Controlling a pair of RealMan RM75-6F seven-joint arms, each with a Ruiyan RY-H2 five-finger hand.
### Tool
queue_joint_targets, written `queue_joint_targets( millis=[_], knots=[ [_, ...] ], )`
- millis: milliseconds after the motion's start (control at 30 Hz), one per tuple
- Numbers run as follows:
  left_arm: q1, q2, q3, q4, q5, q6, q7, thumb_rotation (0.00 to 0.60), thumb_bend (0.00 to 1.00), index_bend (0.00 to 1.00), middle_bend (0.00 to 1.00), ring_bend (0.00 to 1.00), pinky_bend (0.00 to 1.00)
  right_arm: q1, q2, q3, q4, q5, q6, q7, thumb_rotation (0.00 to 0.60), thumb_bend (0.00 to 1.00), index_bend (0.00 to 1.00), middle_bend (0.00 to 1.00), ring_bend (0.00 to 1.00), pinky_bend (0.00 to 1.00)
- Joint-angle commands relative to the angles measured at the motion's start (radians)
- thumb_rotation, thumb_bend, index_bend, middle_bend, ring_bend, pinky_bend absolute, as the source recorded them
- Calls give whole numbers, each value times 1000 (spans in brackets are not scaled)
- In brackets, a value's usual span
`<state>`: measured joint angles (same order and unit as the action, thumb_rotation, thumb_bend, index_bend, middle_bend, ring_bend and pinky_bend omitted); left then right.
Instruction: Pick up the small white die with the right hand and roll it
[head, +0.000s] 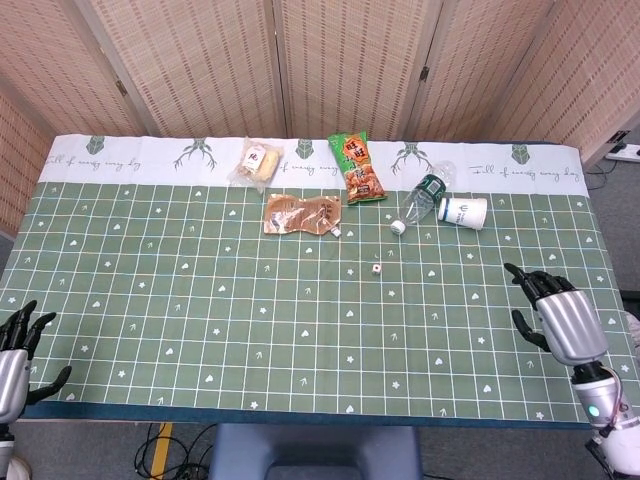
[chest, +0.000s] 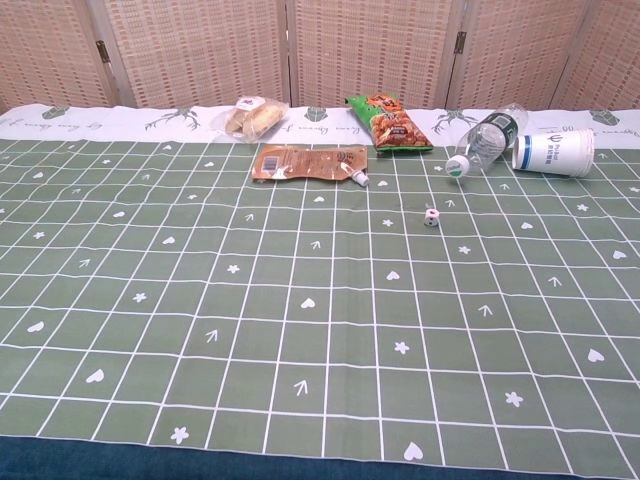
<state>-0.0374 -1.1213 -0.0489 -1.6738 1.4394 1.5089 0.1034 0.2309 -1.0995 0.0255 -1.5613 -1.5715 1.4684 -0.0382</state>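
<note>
hands sit nearest, at the table's near corners: the left hand (head: 12, 352) low at the near left edge with its dark fingers spread and holding nothing, the right hand (head: 560, 315) over the near right part of the green patterned tablecloth (head: 200, 300), fingers apart and empty. further in, the small white die (head: 376, 270) (chest: 431, 217) rests alone on the cloth, well apart from both hands. beyond it lie a flat brown pouch (head: 301, 214), a clear plastic bottle on its side (head: 423, 195) and, just beside that, a tipped white paper cup (head: 463, 212). farthest back are a green snack bag (head: 357, 168) and a wrapped pale pastry (head: 256, 163).
</note>
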Motion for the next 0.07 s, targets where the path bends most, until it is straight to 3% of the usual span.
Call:
queue_joint_targets(
  millis=[33, 67],
  knots=[
    [2, -3, 6, -4, 12, 6, 7, 600, 273, 169, 1, 41, 150, -45, 19, -29, -17, -16, 41, -13, 600, 357, 160, 164, 142, 268],
    [2, -3, 7, -7, 15, 8, 9, 600, 273, 169, 1, 41, 150, -57, 21, -33, -20, -16, 51, -11, 600, 357, 160, 156, 135, 261]
  ],
)
